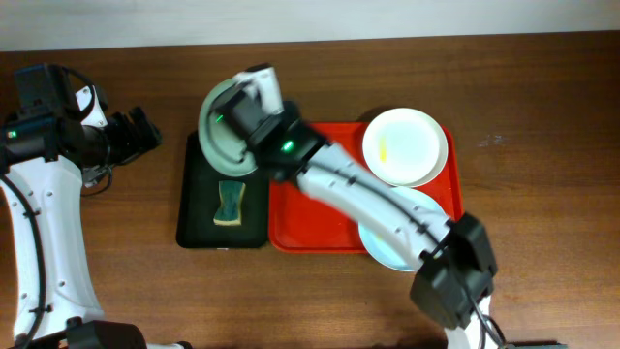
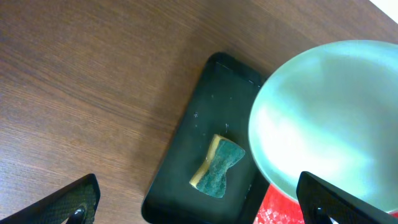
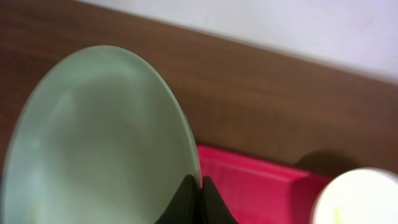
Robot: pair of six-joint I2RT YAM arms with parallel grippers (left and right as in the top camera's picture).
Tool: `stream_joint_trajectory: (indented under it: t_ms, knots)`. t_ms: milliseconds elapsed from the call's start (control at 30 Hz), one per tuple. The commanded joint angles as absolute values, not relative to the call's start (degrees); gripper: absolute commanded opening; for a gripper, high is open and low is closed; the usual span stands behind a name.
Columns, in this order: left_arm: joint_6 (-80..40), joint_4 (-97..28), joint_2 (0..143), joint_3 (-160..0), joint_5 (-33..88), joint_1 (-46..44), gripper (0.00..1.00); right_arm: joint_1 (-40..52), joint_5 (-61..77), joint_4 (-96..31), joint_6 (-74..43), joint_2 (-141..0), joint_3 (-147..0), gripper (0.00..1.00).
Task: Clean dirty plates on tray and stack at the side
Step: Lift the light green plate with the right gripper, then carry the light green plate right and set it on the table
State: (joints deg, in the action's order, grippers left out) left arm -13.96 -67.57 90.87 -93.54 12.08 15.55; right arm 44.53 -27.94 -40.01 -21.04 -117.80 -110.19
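My right gripper [image 1: 254, 107] is shut on the rim of a pale blue-green plate [image 1: 221, 131] and holds it tilted above the dark tray's far end; the pinch shows in the right wrist view [image 3: 198, 185], with the plate [image 3: 93, 143] filling the left. The same plate [image 2: 329, 118] shows in the left wrist view. A white plate [image 1: 402, 145] with a small yellow smear lies at the red tray's [image 1: 300, 228] far right. Another pale blue-green plate [image 1: 387, 247] lies at its near right, partly hidden by my right arm. My left gripper [image 1: 145, 131] is open and empty, left of the dark tray.
A dark green-black tray [image 1: 199, 218] lies left of the red tray, with a green and yellow sponge [image 1: 231, 204] on it; the sponge [image 2: 217, 167] also shows in the left wrist view. Brown wooden table [image 1: 542, 78] all around.
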Motion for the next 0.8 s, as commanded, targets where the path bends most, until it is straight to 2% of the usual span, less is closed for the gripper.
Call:
stream_joint_trajectory:
  t_ms: [0, 133, 267, 567, 767]
  knots:
    - [-14.06, -67.57, 91.05, -93.47, 12.69, 15.66, 0.99, 35.68, -7.16, -41.91, -26.48, -111.46, -110.61, 0.04]
    - [-14.06, -67.57, 91.05, -93.47, 12.69, 15.66, 0.99, 22.76, 8.27, -46.87, -26.48, -108.38, -110.61, 0.04]
    - [-14.06, -67.57, 91.05, -93.47, 12.69, 15.66, 0.99, 9.72, 15.05, -54.15, -26.46, -107.94, -110.59, 0.04]
    - [-14.06, -67.57, 91.05, -93.47, 12.69, 15.66, 0.99, -24.01, 14.35, -70.57, -18.13, -109.16, -110.15, 0.04]
    - [-14.06, -67.57, 91.05, -93.47, 12.69, 15.66, 0.99, -36.1, 6.72, -72.73, -15.86, -109.23, -106.06, 0.04]
